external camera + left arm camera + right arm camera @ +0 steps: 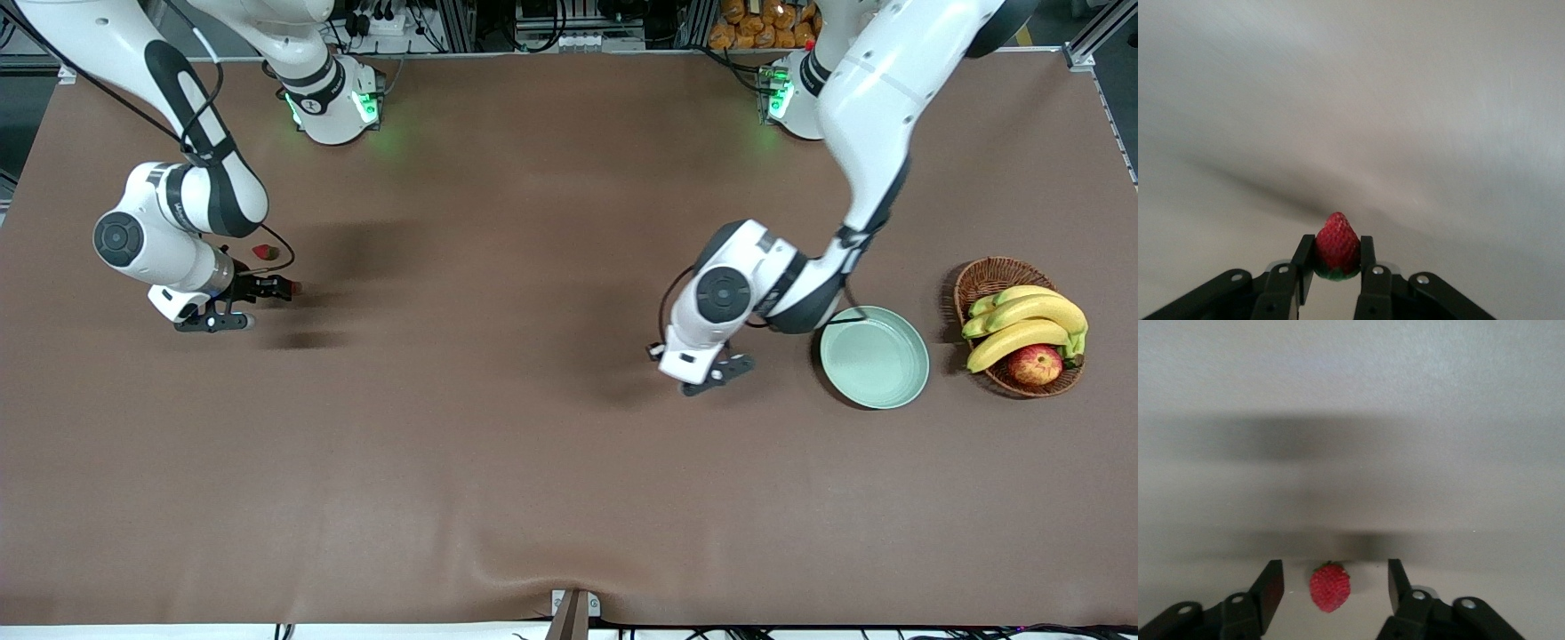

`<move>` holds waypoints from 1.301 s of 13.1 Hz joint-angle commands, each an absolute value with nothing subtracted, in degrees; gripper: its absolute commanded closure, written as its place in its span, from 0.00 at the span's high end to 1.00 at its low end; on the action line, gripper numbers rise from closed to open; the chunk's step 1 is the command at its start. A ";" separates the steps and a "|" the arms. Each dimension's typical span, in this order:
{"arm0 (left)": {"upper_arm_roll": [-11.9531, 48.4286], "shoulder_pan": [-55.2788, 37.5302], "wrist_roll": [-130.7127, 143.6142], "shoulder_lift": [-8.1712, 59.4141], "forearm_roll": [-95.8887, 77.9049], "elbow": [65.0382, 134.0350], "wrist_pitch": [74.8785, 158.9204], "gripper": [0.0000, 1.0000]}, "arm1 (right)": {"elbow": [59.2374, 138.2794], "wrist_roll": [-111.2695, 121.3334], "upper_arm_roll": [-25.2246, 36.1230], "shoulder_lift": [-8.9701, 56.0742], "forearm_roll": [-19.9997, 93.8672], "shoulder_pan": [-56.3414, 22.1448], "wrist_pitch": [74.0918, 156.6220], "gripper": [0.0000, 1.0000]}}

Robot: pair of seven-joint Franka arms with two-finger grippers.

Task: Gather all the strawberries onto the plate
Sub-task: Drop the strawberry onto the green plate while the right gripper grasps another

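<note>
My left gripper [1337,248] is shut on a red strawberry [1337,241], green cap toward the palm, low over the brown table beside the mint-green plate [874,357]. The hand hides this berry in the front view. At the right arm's end of the table, my right gripper [1335,573] stands open around a second strawberry [1330,588] that lies on the cloth, with a gap on each side of it. A third strawberry [264,252] lies close by, farther from the front camera than that gripper [283,288]. Nothing lies in the plate.
A brown wicker basket [987,276] with bananas [1022,324] and a red-yellow apple [1036,364] stands beside the plate at the left arm's end of the table. Brown cloth [498,427] covers the whole table.
</note>
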State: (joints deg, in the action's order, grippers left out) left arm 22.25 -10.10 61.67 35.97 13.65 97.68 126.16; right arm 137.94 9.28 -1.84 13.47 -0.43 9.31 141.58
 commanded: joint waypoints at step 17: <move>22.59 22.06 9.32 29.26 16.34 112.15 135.17 0.05 | 125.11 6.78 -3.60 16.25 3.31 5.90 130.63 0.00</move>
State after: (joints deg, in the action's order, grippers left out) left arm 22.12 22.39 9.43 28.64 14.19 112.02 134.06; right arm 131.70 8.48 -3.49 15.73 0.50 8.17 136.05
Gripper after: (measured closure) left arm 0.687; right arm 0.714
